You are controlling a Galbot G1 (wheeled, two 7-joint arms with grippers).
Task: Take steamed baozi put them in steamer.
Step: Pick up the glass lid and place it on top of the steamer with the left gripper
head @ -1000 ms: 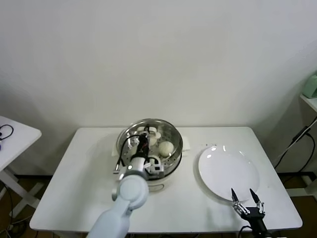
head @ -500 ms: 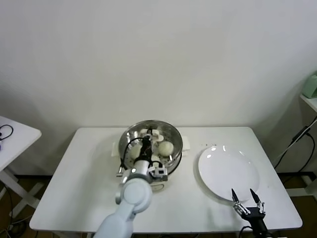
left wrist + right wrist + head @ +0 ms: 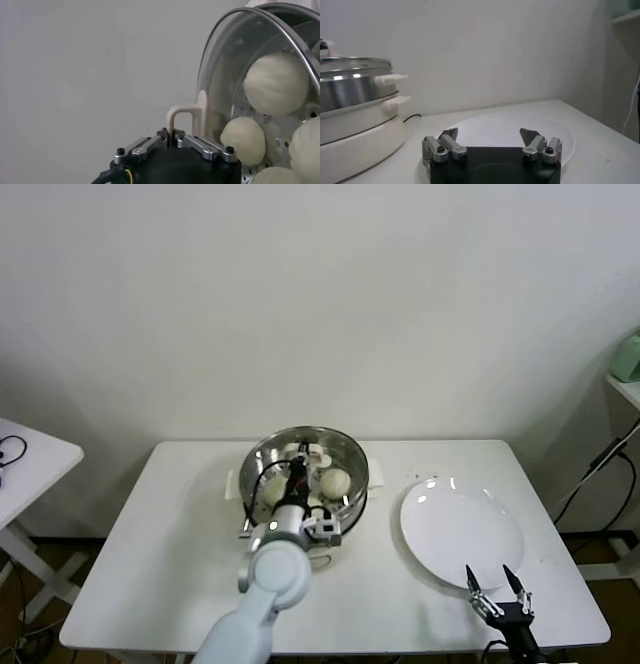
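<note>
Since a second ago the left gripper [image 3: 299,475] has shifted slightly over the steamer [image 3: 345,456], its fingers pinched shut on the cream handle [image 3: 186,116] of the glass lid [image 3: 235,60]; four steamed baozi [image 3: 276,84] sit inside the steamer on the desk [image 3: 180,524]; right gripper [image 3: 495,586] hovers near the white plate [image 3: 462,530], fingers spread wide, holding nothing.

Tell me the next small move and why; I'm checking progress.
Probably open the jaws of the left gripper to release the lid handle: they are shut on it, the glass lid appears seated on the steamer, and baozi show beneath it. The right gripper waits, open, by the plate.
</note>
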